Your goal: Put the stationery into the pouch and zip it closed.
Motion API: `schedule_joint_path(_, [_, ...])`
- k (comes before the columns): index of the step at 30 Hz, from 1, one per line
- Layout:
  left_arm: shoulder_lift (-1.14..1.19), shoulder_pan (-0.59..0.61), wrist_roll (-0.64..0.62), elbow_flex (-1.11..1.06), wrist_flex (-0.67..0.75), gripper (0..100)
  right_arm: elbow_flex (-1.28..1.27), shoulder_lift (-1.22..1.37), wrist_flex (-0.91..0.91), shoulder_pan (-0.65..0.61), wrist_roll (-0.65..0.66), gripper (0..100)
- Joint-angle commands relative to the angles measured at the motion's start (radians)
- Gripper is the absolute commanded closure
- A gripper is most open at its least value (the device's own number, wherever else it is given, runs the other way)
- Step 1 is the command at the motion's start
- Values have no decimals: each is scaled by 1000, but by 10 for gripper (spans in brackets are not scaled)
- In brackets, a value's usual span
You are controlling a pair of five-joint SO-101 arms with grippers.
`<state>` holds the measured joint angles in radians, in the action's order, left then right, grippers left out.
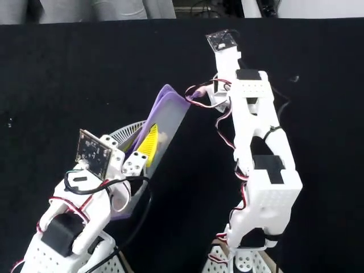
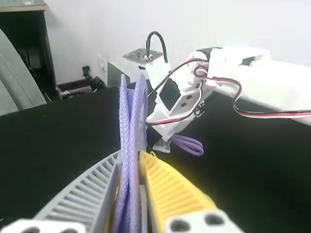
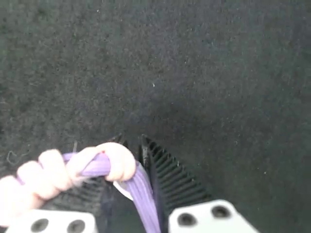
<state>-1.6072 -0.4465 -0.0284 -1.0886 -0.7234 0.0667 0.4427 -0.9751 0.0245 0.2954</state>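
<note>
Purple see-through pouch (image 1: 170, 116), standing on its long edge, purple-and-pink pull cord (image 3: 141, 191) at one end

Black cloth-covered table (image 1: 68, 74), fuzzy matte surface, two white arms (image 1: 267, 187) standing at its near edge

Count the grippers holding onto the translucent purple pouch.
2. The left gripper clamps the translucent purple pouch by its upper edge; the right gripper pinches the purple pull cord at the far end.
</note>
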Motion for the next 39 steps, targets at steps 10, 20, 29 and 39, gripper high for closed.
schedule_joint_path(10, [176,42,43,-15,193,745,2,13,38,69,-17,982])
schedule_joint_path(20, [137,174,43,88,115,747,10,-12,37,23,-17,894])
schedule_joint_path(29, [-15,326,43,77,-137,748,10,-193,-57,-25,-8,603])
schedule_joint_path(39, [-207,441,44,-36,-371,748,12,-470,-245,-52,49,550])
